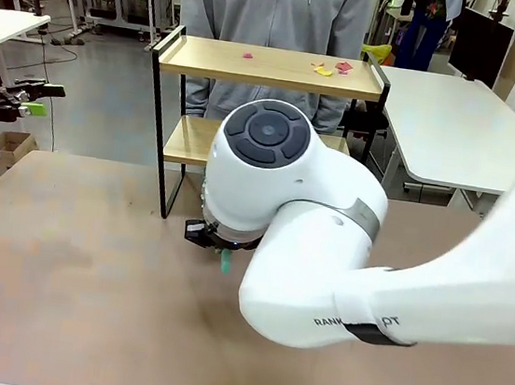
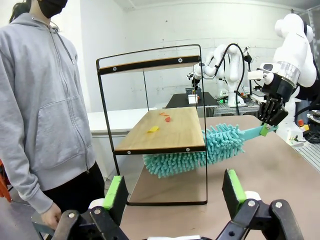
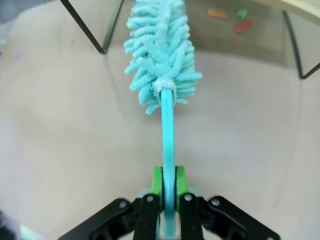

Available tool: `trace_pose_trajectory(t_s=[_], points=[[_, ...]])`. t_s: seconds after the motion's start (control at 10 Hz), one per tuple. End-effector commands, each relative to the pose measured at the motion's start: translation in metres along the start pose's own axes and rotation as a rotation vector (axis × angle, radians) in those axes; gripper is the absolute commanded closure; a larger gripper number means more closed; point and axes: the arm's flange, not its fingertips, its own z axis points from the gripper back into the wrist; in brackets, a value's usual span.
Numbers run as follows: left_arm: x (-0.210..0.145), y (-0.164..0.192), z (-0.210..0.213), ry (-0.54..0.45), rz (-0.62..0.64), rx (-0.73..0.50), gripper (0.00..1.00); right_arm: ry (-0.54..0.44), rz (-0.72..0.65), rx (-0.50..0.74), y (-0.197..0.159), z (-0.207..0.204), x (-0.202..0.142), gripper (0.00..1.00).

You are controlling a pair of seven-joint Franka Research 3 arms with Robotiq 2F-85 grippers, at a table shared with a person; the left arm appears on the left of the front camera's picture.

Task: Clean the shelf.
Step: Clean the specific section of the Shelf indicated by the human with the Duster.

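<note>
As seen frontally, the shelf (image 1: 273, 66) stands at the far edge of the table (image 1: 56, 299), scraps (image 1: 324, 69) on its top board; left wrist view: left gripper (image 2: 174, 192) spread wide, idle; right wrist view: right gripper (image 3: 169, 182) clamps the duster (image 3: 161, 55) by its handle end, likely for reach

Most of right gripper (image 1: 224, 258) and middle of shelf (image 1: 273, 67) lower board hidden behind right arm (image 1: 326, 248), person (image 1: 276, 7) cut off above chest, scraps (image 1: 332, 68) too small to identify, duster (image 2: 220, 145) head partly behind shelf board
</note>
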Motion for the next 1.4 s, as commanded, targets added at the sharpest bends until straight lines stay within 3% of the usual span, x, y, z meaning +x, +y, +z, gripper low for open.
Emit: trace_pose_trajectory(t_s=[0.0, 1.3], points=[[0.004, -0.001, 0.000, -0.001, -0.005, 0.001, 0.00, -0.012, -0.055, -0.027, 0.057, -0.056, 0.017, 0.87], [0.004, -0.001, 0.000, -0.001, -0.005, 0.001, 0.00, -0.025, -0.109, 0.082, 0.077, -0.078, 0.046, 0.87]])
